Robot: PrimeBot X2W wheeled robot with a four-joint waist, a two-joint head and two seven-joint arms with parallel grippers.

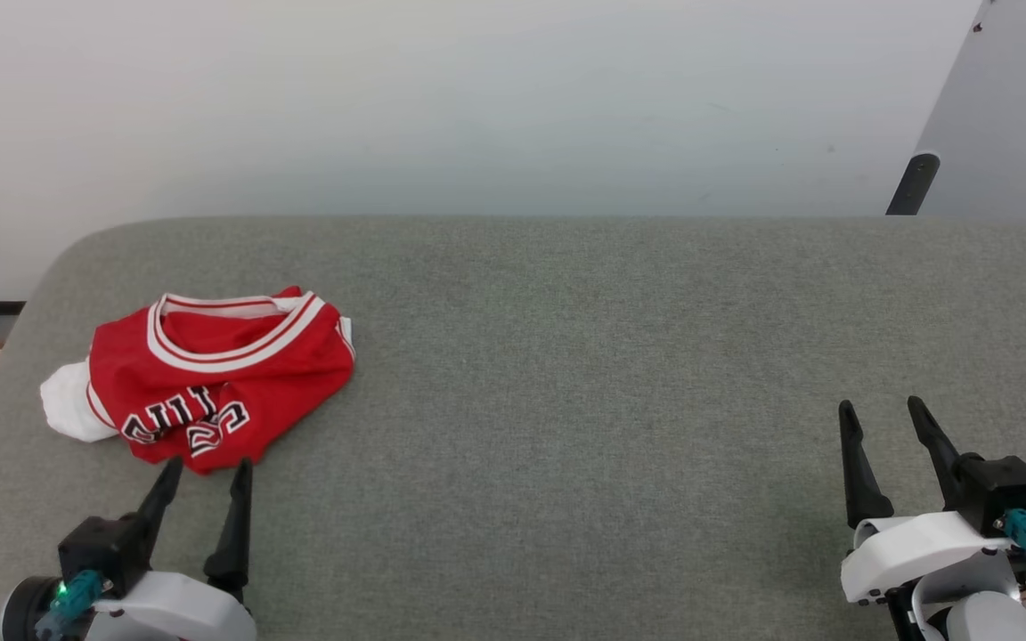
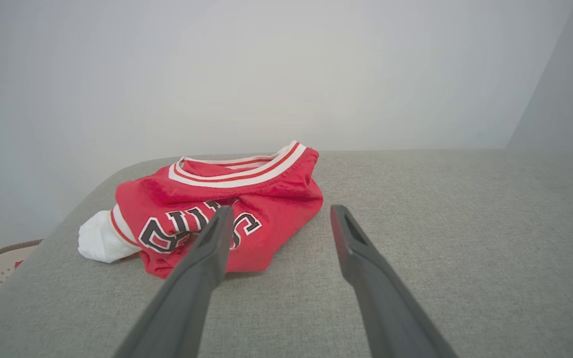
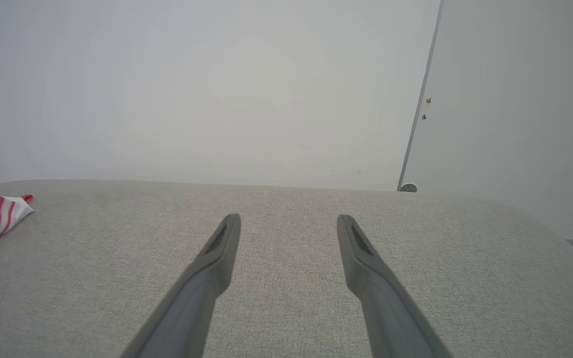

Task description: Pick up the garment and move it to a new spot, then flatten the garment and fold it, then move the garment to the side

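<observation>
Pale wall (image 1: 477, 107) behind a grey fabric-covered table (image 1: 611, 356) with rounded corners. Garment (image 1: 219, 374): a crumpled heap on the table's left side, towards the far edge. Its striped neck trim (image 1: 237, 354) is uppermost and on the far side, a white sleeve (image 1: 68, 409) is bunched at the outer left, and the chest lettering (image 1: 201, 423) lies on the near fold. Left gripper (image 1: 210, 463): fingers spread wide and empty, tips raised well above the table, short of the heap's near edge and not touching it. Right gripper (image 1: 881, 403): fingers equally wide and empty, well apart from the garment, over bare table. Step in hand, by judgement: the first pick-up. Good practice would be to bring the left fingers in low so that one slides under the near fold. They should then close on a thick bunch, since a single layer may slip. The table's open centre offers the new spot.
</observation>
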